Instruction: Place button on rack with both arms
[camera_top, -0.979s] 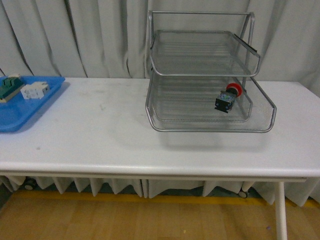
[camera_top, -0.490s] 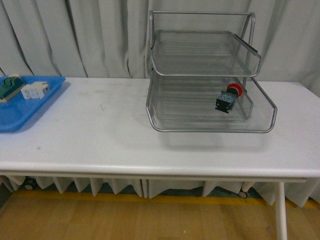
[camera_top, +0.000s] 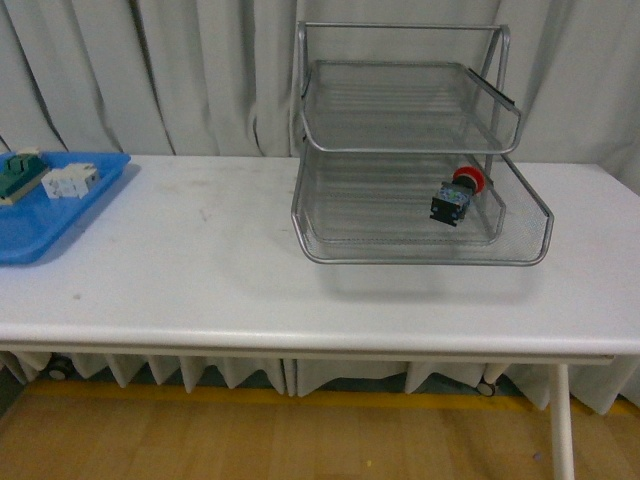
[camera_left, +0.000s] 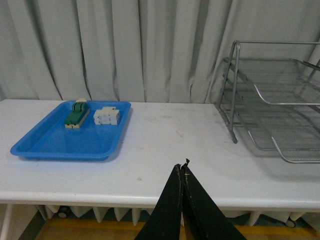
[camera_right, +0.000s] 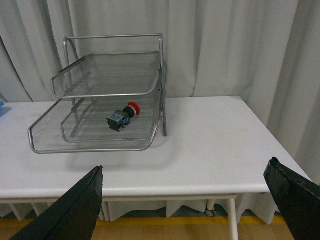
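Button (camera_top: 455, 197) lies on its side in the lower tier of the wire-mesh rack (camera_top: 420, 258), under the top tray, with its red cap toward the back. Placement looks done. The left hand (camera_left: 182, 167) is pinched closed on nothing. The right hand (camera_right: 184, 170) is spread wide and empty. Both hang well apart from the rack, near the counter's (camera_top: 200, 280) front edge. The next move probably calls only for parking the arms.

The silver two-tier rack (camera_top: 400, 110) is made of shiny metal wire mesh on smooth tubing. The small red-capped button (camera_top: 456, 195) is seen as glossy plastic. The white table top (camera_top: 200, 270) is finished smooth, matt, faintly scuffed. The flat blue tray (camera_top: 40, 230) looks plastic; the grey curtain (camera_top: 150, 70), cloth.
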